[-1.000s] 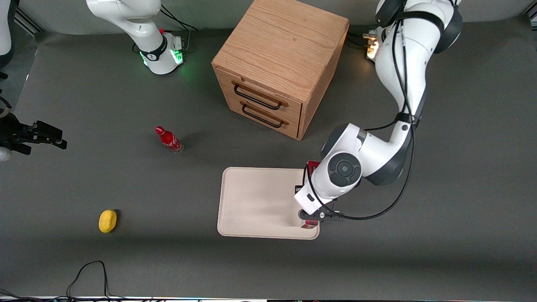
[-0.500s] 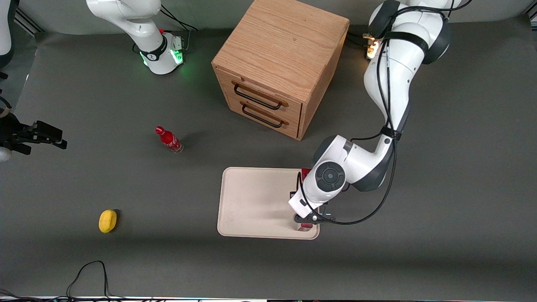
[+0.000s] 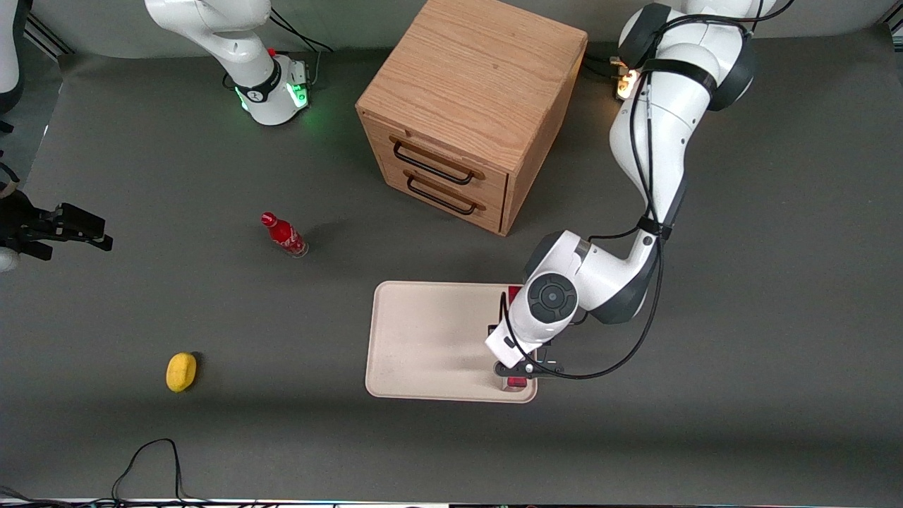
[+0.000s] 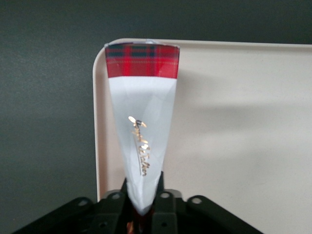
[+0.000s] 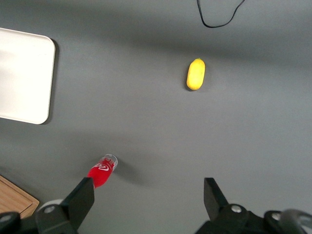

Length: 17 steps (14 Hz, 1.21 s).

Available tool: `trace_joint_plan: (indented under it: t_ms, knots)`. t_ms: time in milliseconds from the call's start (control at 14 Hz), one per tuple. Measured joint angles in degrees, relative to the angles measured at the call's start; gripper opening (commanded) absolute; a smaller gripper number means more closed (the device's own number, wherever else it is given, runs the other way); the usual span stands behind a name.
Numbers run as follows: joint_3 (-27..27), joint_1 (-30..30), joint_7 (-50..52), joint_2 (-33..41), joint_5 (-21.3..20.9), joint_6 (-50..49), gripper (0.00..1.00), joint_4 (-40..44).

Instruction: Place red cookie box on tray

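While the left arm reaches down over the table, its gripper [image 3: 520, 368] hangs above the tray's [image 3: 430, 339] edge toward the working arm's end, near the corner closest to the front camera. The fingers are pinching the red cookie box [image 4: 142, 131], closed on one narrow end of it. Seen from the wrist camera, the box runs away from the gripper as a long white panel with gold script, ending in a red tartan band. That tartan end sits over a rounded corner of the tray [image 4: 243, 126], right along the low rim. Whether the box touches the tray surface or is held just above it cannot be told. From the front camera only small red parts of the box [image 3: 517, 382] show, because the arm's wrist covers the rest.

A wooden drawer cabinet [image 3: 469, 106] with two dark handles stands farther from the front camera than the tray. A small red bottle [image 3: 283, 235] stands on the grey table toward the parked arm's end, well apart from the tray. A yellow lemon-shaped object [image 3: 181, 371] lies farther toward that end and nearer the front camera
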<state>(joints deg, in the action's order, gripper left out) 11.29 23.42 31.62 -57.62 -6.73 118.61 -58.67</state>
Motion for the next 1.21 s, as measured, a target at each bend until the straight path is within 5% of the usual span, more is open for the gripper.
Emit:
trace_joint_plan:
  t_ms: [857, 1214]
  knots:
    - [-0.04, -0.01, 3.73, 0.98, -0.78, 0.0, 1.0, 0.08]
    - [-0.36, -4.01, 0.84, 14.85, -0.78, -8.6, 1.0, -8.25]
